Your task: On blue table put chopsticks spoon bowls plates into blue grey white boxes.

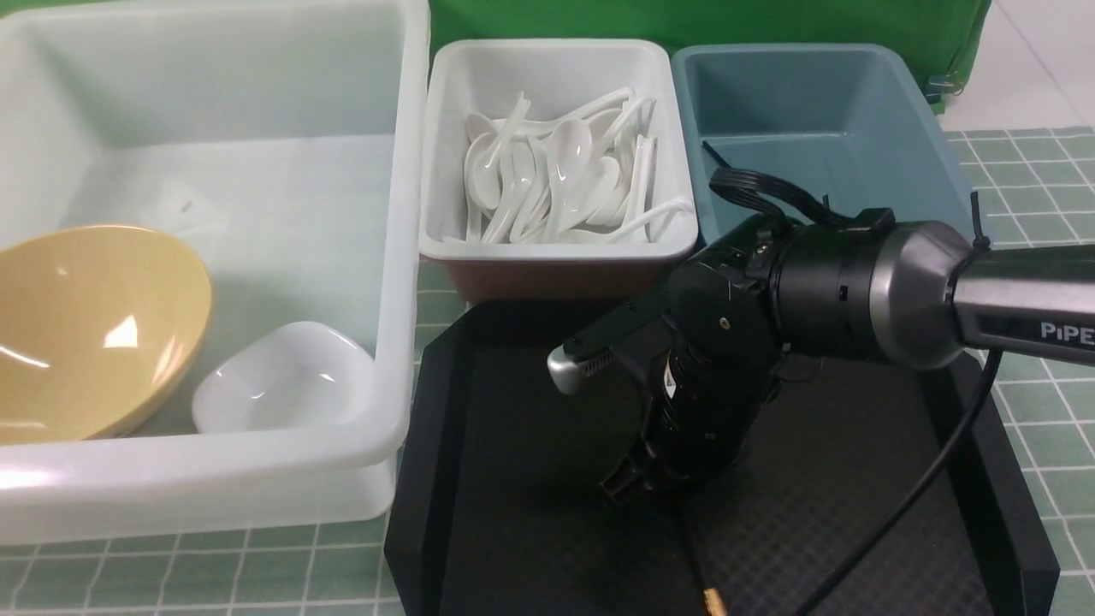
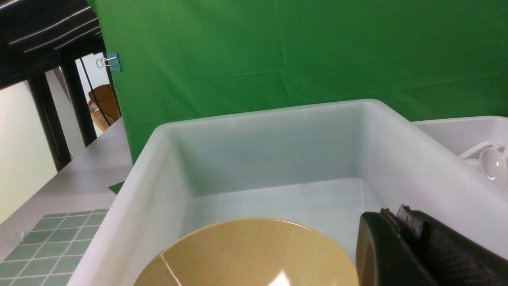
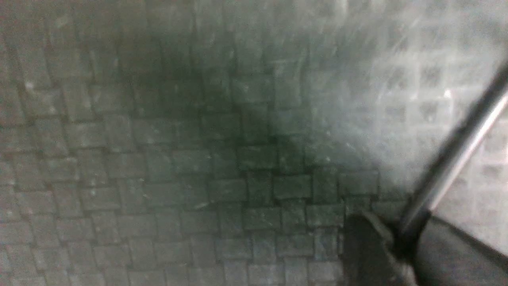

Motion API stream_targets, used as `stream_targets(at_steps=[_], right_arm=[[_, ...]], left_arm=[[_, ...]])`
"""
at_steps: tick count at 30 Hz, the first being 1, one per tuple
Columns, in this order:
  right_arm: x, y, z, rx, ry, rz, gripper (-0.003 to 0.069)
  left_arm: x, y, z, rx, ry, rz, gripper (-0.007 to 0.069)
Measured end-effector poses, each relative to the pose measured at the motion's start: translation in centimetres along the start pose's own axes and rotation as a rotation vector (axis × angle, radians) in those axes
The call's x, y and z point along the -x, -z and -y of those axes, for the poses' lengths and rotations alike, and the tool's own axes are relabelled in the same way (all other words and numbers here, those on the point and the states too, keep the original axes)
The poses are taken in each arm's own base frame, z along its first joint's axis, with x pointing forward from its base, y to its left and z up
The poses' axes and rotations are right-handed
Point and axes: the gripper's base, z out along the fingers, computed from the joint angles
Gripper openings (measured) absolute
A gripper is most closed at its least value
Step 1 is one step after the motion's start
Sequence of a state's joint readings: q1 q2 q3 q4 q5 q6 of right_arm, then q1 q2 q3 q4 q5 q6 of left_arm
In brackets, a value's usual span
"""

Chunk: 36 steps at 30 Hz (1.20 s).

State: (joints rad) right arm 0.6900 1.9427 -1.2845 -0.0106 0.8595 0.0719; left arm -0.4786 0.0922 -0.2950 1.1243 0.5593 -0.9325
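On the desk [image 1: 1026, 171], over a black tray [image 1: 530, 513], the right end effector [image 1: 624, 483] is closing around a chopstick [image 3: 456, 151], which probably goes next into the blue box [image 1: 770, 94].

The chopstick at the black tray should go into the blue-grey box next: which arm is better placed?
Right. The right pincer is down on the black tray, apparently closing around the chopstick, with the blue-grey box just beyond. The left pincer is held up in front of the large white box.

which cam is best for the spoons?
Front view: the whole pile of spoons shows in the middle white box. Left wrist catches only a few at frame edge. Right wrist shows none, just the black tray.
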Motion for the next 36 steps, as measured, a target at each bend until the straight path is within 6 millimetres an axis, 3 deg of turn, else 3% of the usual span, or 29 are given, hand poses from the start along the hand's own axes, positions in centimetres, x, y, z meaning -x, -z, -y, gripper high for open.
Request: stream_targets(at_steps=[3, 7, 11, 14, 17, 19, 21, 25, 27, 29, 32, 35, 36], right_arm=[[0.1, 0.4, 0.0, 0.002, 0.025, -0.011, 0.0076], [-0.4, 2.6, 0.0, 0.007, 0.044, -0.021, 0.0074], [-0.7, 9.6, 0.2, -0.002, 0.086, 0.179, 0.0074], [-0.8, 15.1, 1.7, -0.101, 0.131, 0.429, 0.0074], [-0.2, 17.7, 3.9, -0.208, 0.128, 0.63, 0.0074], [1.1, 19.1, 7.0, -0.288, 0.067, 0.849, 0.0074], [2.4, 19.1, 9.3, -0.309, 0.028, 0.995, 0.0074], [4.3, 17.1, 13.7, -0.328, -0.022, 1.167, 0.0081], [5.0, 14.5, 16.1, -0.319, -0.081, 1.167, 0.0098], [4.9, 10.6, 19.2, -0.314, -0.18, 1.08, 0.0145], [4.1, 8.1, 21.0, -0.307, -0.281, 0.963, 0.0215], [3.6, 7.9, 21.3, -0.296, -0.342, 0.921, 0.0255], [3.3, 8.9, 21.1, -0.295, -0.368, 0.916, 0.0272]], left_arm=[[0.0, 0.0, 0.0, 0.0, 0.002, -0.002, 0.0004], [0.0, 0.0, 0.0, 0.0, 0.002, -0.002, 0.0004], [0.0, 0.0, 0.0, 0.0, 0.002, -0.002, 0.0004], [0.0, 0.0, 0.0, 0.0, 0.002, -0.002, 0.0004], [0.0, 0.0, 0.0, 0.0, 0.002, -0.002, 0.0004], [0.0, 0.0, 0.0, 0.0, 0.002, -0.002, 0.0004], [0.0, 0.0, 0.0, 0.0, 0.002, -0.002, 0.0004], [0.0, 0.0, 0.0, 0.0, 0.002, -0.002, 0.0004], [0.0, 0.0, 0.0, -0.001, 0.004, -0.003, 0.0004], [0.0, 0.0, 0.0, -0.003, 0.009, -0.005, 0.0004], [-0.1, 0.0, 0.1, -0.008, 0.023, -0.012, 0.0004], [-0.2, 0.0, 0.1, -0.015, 0.045, -0.024, 0.0004], [-0.3, 0.0, 0.2, -0.018, 0.058, -0.033, 0.0004]])
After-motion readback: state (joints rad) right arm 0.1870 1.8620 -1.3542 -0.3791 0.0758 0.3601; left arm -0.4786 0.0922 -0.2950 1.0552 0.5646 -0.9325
